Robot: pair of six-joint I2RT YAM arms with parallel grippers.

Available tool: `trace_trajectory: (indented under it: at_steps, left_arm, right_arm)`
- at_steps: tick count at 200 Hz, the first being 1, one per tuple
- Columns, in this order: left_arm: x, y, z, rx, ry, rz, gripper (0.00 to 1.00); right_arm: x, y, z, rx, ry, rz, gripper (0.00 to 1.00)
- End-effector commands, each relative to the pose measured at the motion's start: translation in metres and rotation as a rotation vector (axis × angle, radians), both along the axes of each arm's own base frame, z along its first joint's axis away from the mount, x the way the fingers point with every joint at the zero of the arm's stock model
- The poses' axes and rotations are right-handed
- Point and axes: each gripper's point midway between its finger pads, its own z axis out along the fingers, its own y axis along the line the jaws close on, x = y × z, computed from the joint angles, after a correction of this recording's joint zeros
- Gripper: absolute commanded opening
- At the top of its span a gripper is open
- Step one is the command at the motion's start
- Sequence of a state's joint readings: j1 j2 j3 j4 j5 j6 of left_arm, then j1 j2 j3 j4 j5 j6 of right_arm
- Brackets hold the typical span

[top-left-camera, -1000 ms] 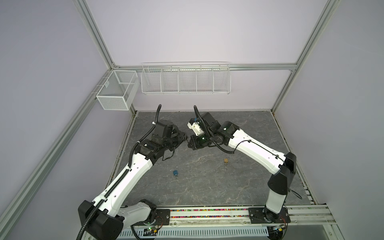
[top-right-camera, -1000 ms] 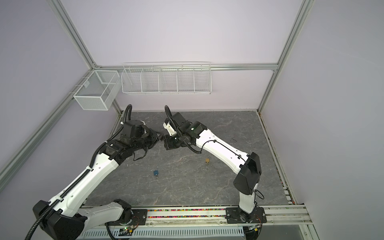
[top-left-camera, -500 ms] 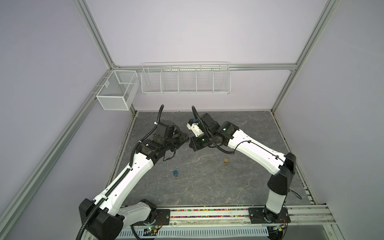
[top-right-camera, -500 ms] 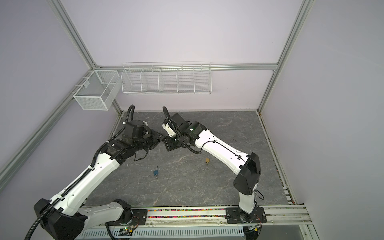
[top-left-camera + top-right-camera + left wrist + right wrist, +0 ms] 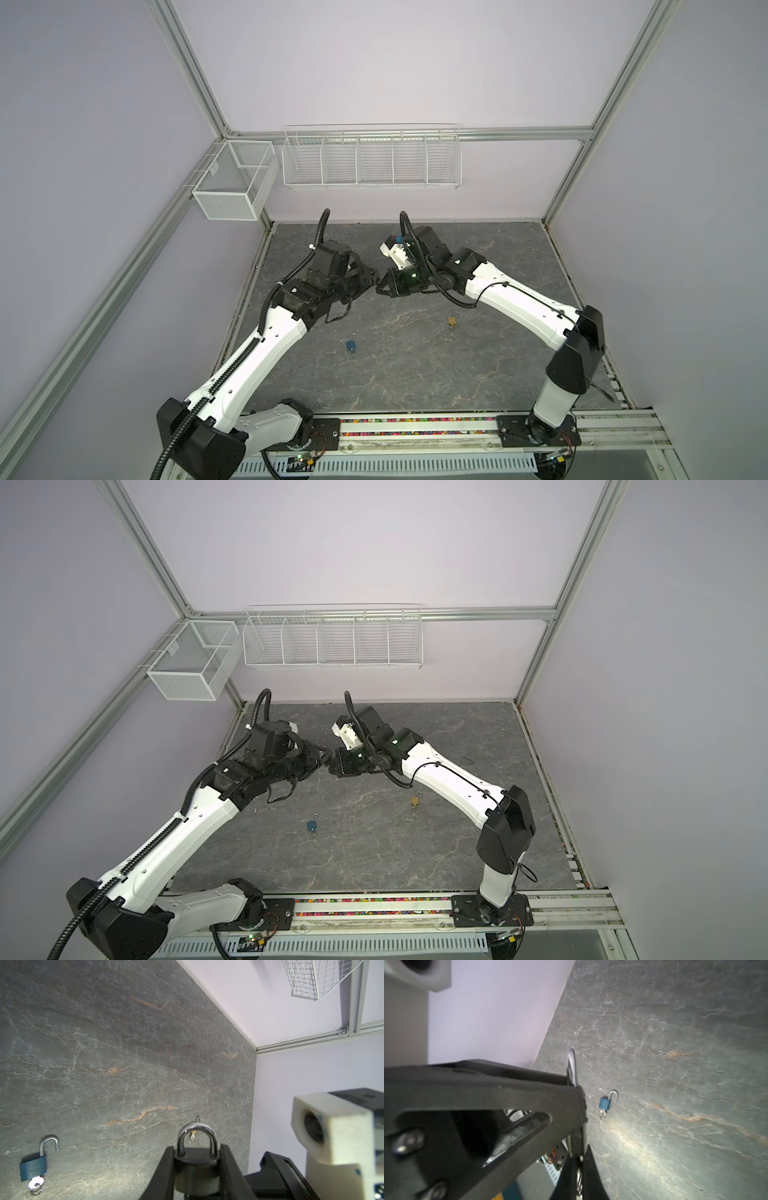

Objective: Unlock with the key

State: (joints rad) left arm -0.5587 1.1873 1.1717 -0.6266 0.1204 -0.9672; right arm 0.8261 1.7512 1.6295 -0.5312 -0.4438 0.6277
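Centrally, above the grey tabletop, the two grippers are seen tip to tip in both top views.

- Left gripper: closed part-way and clamped on a dark padlock. The body is squeezed between the two black fingers. The silver shackle is seated closed and projects beyond the fingertips. The padlock is carried off the surface, at the meeting point of the two arms.
- Right gripper: pressed fully together, its tips set against the front end of the left gripper. Whether a key is pinched between them cannot be told; the spot is hidden in the top views and blurred in the right wrist view.
- Blue padlock: laid flat on the tabletop, nearer the front rail than the grippers. Its shackle is swung open and a ringed key is lodged in its base.
- Brass padlock: laid on the tabletop close by the right forearm, well apart from the blue one. Its state is too small to be read.
- Wire rack and mesh basket: the rack is hung on the frame at the back, the basket on the left side near the back corner.
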Motion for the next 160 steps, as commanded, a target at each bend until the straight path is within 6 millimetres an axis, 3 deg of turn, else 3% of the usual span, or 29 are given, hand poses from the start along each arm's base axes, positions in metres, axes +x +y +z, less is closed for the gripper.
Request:
trace_trajectory:
  at_steps: [1,21,55,81,115,134,160]
  left_arm:
    - [-0.027,-0.012,-0.003,-0.031,0.033,-0.124,0.00]
    - [-0.027,-0.014,0.004,-0.110,-0.013,-0.150,0.00]
    - [-0.023,-0.001,0.012,-0.137,-0.058,-0.152,0.00]
    - [-0.020,-0.003,0.021,-0.123,-0.080,-0.181,0.00]
    - [-0.011,0.010,0.038,-0.075,-0.149,-0.114,0.00]
    - [-0.001,0.021,0.053,-0.027,-0.240,-0.063,0.00]
    - [0.002,0.032,0.053,0.056,-0.356,-0.037,0.00]
  right_arm:
    - [0.011,0.020,0.094,0.399,-0.099,0.025,0.07]
    - [0.007,0.013,0.113,0.471,-0.101,0.028,0.07]
    - [0.007,0.008,0.105,0.521,-0.025,0.006,0.07]
    - [0.003,0.007,0.106,0.518,-0.023,0.014,0.07]
    - [0.004,-0.005,0.087,0.302,-0.145,-0.022,0.07]
    - [0.009,-0.022,0.067,0.122,-0.207,-0.063,0.17]
    - [0.009,-0.048,0.058,-0.002,-0.269,-0.113,0.46]
